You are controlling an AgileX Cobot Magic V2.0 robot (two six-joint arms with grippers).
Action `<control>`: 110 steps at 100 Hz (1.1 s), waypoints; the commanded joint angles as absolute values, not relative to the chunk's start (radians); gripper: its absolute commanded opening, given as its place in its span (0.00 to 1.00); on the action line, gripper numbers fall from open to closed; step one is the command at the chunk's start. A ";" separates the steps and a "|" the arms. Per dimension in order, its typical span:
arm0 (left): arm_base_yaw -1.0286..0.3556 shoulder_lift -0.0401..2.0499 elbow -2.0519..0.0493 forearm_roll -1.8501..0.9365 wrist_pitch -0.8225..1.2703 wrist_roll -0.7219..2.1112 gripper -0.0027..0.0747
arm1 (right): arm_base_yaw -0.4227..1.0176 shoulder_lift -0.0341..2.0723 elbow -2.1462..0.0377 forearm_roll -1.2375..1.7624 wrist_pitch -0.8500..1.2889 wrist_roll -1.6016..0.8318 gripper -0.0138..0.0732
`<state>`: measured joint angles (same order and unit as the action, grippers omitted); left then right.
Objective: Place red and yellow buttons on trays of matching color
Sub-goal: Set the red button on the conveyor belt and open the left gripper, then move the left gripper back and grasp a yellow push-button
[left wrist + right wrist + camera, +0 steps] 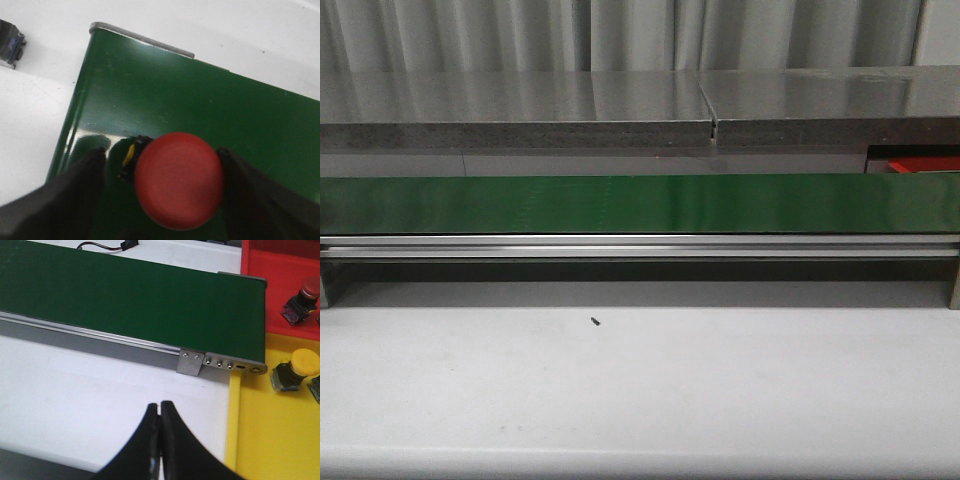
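On the glossy green conveyor belt (165, 95), a round red plastic push button (178, 179) sits between the spread black fingers (75, 192) of the left end effector (165, 187), whose jaws stand wide apart on either side without visibly touching it. The right end effector (160, 440) hangs closed and empty over the white desk (100, 400). Beside the belt's end, a yellow-capped button (300, 367) rests on the yellow plastic tray (270, 440), and another red-capped button (302, 295) lies on the red plastic tray (270, 270).
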<state>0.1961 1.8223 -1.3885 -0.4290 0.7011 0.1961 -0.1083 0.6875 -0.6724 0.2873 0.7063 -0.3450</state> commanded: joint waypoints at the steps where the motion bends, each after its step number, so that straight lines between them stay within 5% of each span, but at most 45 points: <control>1: 0.190 1.750 -1.410 -0.447 0.680 0.193 0.84 | -0.106 0.683 -0.701 0.296 0.650 -0.352 0.02; 53: 0.298 1.584 -1.419 -0.360 0.654 0.216 0.85 | -0.106 0.683 -0.701 0.296 0.650 -0.352 0.02; 110: 0.534 1.840 -1.419 -0.316 0.529 0.241 0.85 | -0.106 0.683 -0.701 0.296 0.650 -0.352 0.02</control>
<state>0.5290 1.8524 -1.3885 -0.2992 0.6087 0.2382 -0.1083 0.6875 -0.6724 0.2873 0.7063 -0.3450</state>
